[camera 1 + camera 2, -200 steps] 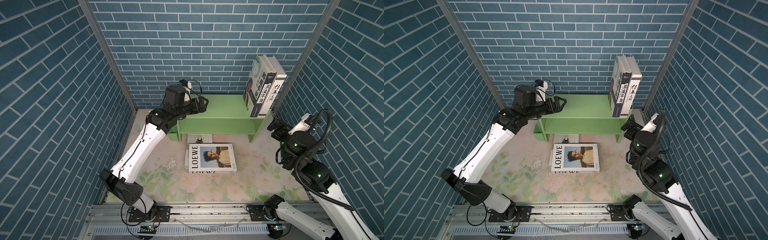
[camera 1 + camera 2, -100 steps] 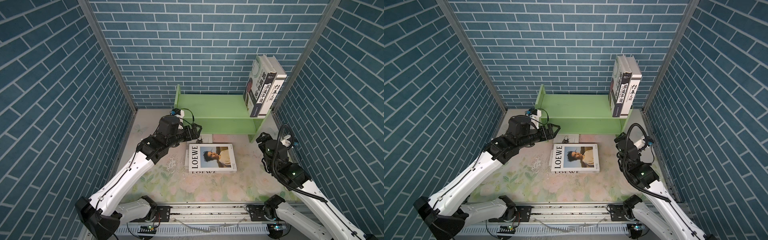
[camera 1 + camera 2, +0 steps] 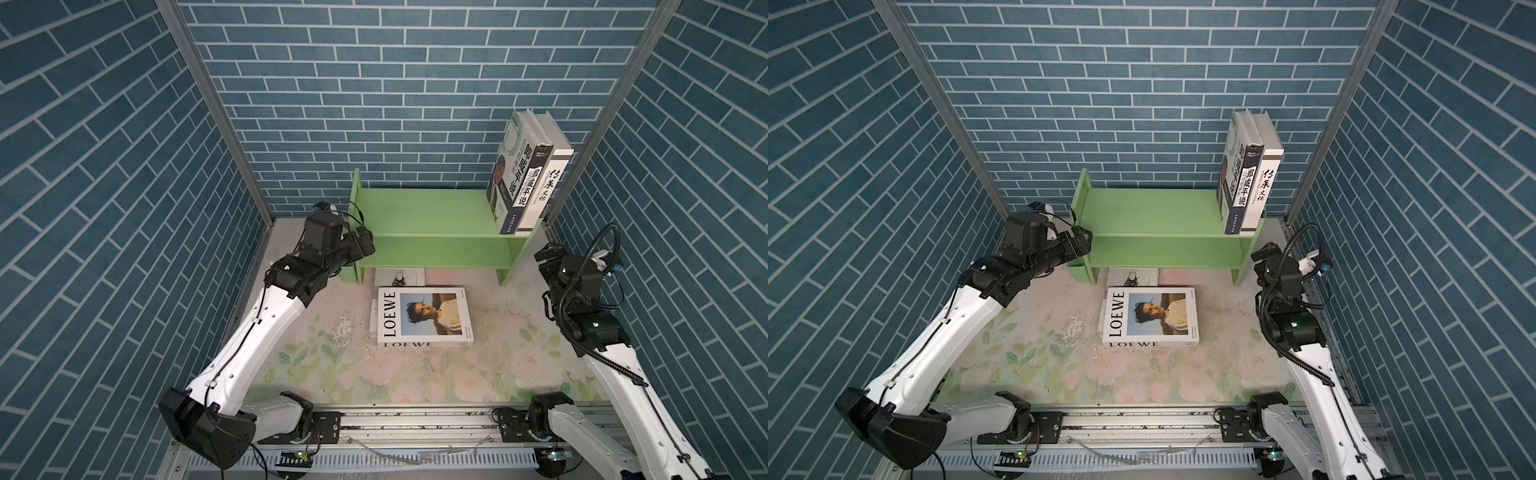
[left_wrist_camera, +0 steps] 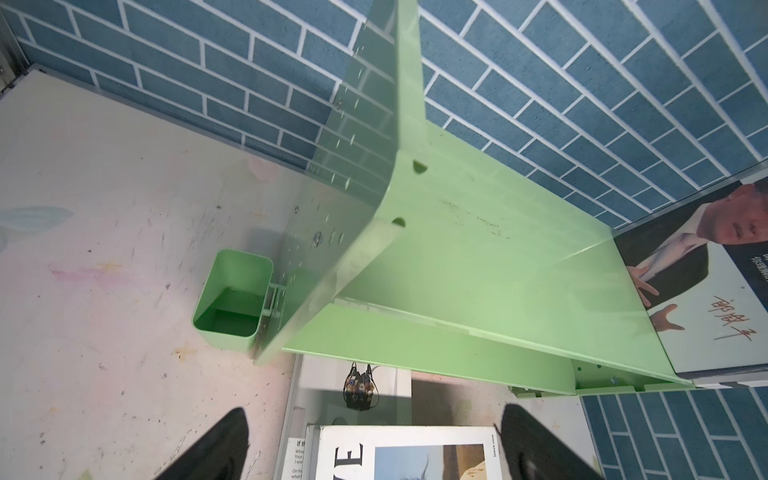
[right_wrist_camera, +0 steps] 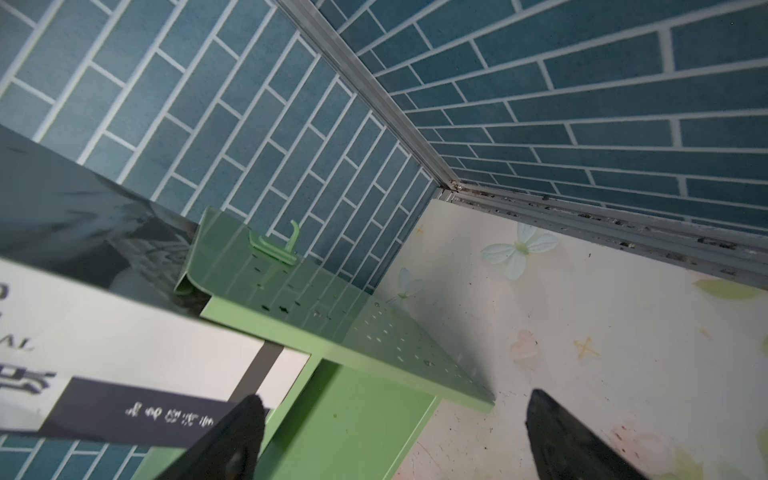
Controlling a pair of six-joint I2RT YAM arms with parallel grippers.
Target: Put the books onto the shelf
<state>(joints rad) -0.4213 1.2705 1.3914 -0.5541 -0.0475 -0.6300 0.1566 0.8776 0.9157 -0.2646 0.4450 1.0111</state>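
The LOEWE book point(image 3: 422, 316) lies flat just on the near side of the shelf point(image 3: 432, 208), long axis left-right, closer to my left gripper point(image 3: 365, 245) than my right gripper point(image 3: 547, 252), both with jaws spread wide and empty.

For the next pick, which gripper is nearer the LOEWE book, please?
Left: left gripper hovers just behind-left of the LOEWE book; right gripper is farther, right of the shelf.

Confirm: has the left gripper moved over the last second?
Yes. In a top view the left gripper has come down and leftward, from over the green shelf's top board to beside its left side panel.
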